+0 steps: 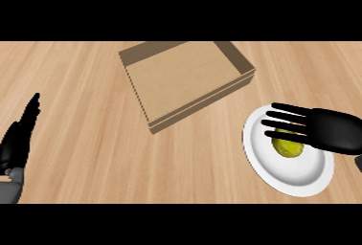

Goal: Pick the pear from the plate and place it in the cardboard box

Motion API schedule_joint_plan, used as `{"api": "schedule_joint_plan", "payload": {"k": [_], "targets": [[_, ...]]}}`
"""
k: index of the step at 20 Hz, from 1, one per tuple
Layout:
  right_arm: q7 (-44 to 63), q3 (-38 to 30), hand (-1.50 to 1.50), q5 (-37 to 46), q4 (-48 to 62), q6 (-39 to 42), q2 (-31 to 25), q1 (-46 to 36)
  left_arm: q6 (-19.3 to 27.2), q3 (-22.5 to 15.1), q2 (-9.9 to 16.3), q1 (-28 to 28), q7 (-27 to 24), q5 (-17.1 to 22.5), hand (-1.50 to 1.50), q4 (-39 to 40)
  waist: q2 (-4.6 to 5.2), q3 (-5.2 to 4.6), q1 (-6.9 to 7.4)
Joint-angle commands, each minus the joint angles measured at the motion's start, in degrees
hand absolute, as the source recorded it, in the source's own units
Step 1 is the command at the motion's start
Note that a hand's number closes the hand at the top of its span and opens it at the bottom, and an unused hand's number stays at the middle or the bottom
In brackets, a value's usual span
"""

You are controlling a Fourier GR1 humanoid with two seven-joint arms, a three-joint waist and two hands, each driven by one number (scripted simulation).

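Wooden counter (92,143) all around, light and smooth. Close by at the left edge, left hand (17,141) resting, fingers straight and pointing up. On the right, white plate (283,165) with yellow-green pear (288,147) lying on it. Right hand (329,130) above the pear, fingers spread, not closed round it. Farther back, open cardboard box (185,79), apart from the plate.

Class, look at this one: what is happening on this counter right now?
The robot's right hand reaches over a white plate, its straight fingers spread above the yellow-green pear lying on it; the pear is not yet held. An open cardboard box sits to the upper left of the plate with nothing in it. The left hand rests open at the view's left edge, fingers up.
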Motion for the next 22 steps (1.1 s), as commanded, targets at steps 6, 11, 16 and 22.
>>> {"api": "schedule_joint_plan", "payload": {"k": [6, 11, 16, 22], "targets": [[-8.67, -0.49, -1.50, 0.70, 1.15, -1.57, 0.56, 2.46, -0.90, 1.66, -1.83, 0.34, 0.11, -2.53, 0.00, 0.36, -0.02, 0.00, -0.20], [-8.69, 0.82, -1.50, -0.72, -6.85, 0.63, -2.02, 5.62, -1.40, 2.60, -1.25, 2.49, 1.62, -2.37, 0.00, -4.21, -0.24, 0.00, -0.20], [-8.05, 0.68, -1.50, 3.25, -2.49, -2.76, 0.39, 5.46, -2.08, 2.34, -3.76, 1.58, 0.49, -4.32, 0.00, -2.13, -0.04, 0.00, -0.05], [0.16, -0.36, -1.50, 11.62, -5.47, -1.21, 4.33, 7.85, -4.02, 4.85, -3.98, 0.62, 0.72, -5.79, 0.00, -1.52, -0.03, -0.02, -0.21]]}}
